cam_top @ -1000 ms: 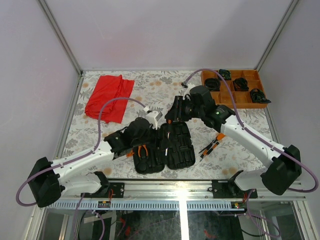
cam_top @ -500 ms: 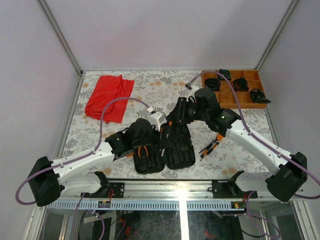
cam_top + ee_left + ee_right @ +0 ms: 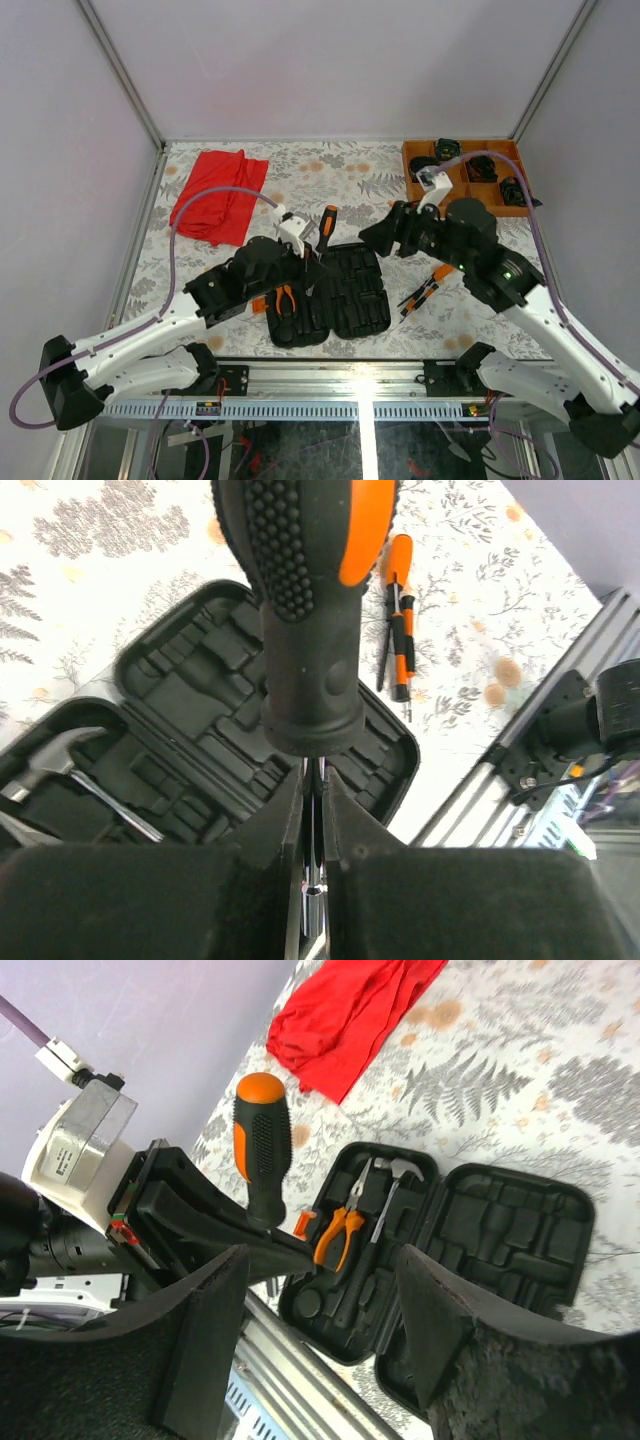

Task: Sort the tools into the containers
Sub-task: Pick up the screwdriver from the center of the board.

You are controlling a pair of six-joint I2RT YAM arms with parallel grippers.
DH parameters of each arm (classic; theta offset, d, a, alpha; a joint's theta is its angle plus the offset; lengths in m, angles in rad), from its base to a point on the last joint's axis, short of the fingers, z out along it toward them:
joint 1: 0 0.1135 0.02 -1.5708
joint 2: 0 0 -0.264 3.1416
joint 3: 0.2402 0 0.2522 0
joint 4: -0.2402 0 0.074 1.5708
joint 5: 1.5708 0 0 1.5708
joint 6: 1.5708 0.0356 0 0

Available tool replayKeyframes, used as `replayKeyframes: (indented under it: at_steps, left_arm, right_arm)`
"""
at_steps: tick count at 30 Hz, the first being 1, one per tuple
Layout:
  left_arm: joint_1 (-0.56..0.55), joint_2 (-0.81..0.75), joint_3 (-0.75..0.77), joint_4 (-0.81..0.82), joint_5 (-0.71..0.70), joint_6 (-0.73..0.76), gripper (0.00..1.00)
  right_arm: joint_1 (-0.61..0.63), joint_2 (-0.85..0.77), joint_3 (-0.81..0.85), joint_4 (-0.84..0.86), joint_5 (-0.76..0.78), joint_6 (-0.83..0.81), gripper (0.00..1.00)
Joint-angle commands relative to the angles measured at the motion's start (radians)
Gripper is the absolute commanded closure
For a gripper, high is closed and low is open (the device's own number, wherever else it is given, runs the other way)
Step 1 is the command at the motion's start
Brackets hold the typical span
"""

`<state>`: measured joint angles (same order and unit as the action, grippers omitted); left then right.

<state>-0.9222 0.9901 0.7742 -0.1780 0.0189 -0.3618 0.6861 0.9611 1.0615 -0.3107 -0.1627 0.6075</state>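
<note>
Right fingers (image 3: 213, 1342) now clear of the case (image 3: 366, 303), wide apart; left fingers (image 3: 262, 848) tight on screwdriver (image 3: 310, 610) above its far edge.

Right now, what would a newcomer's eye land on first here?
The fat orange-and-black screwdriver, pinched by its shaft in the left pincer, at the far edge of the open black tool case, near centre. Then the red cloth at far left and the orange tray of black coils at far right.
</note>
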Motion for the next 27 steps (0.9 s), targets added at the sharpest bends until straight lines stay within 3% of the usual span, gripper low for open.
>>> replayKeyframes:
  at_steps: [1, 10, 18, 27]
  left_arm:
    - [-0.007, -0.053, 0.04, 0.01, -0.105, 0.206, 1.0]
    - [-0.008, -0.157, 0.011, 0.042, -0.076, 0.738, 1.0]
    - [-0.009, -0.186, -0.03, 0.022, 0.017, 1.216, 1.0]
    - [-0.01, -0.249, -0.11, 0.037, -0.016, 1.729, 1.0]
  right_arm:
    - [-0.002, -0.094, -0.022, -0.034, 0.1, -0.098, 0.32]
    - [-0.002, -0.182, -0.016, -0.093, -0.022, -0.229, 0.31]
    - [-0.002, -0.108, 0.052, -0.123, -0.169, -0.259, 0.31]
    - [0.023, -0.04, 0.053, -0.103, -0.266, -0.206, 0.3]
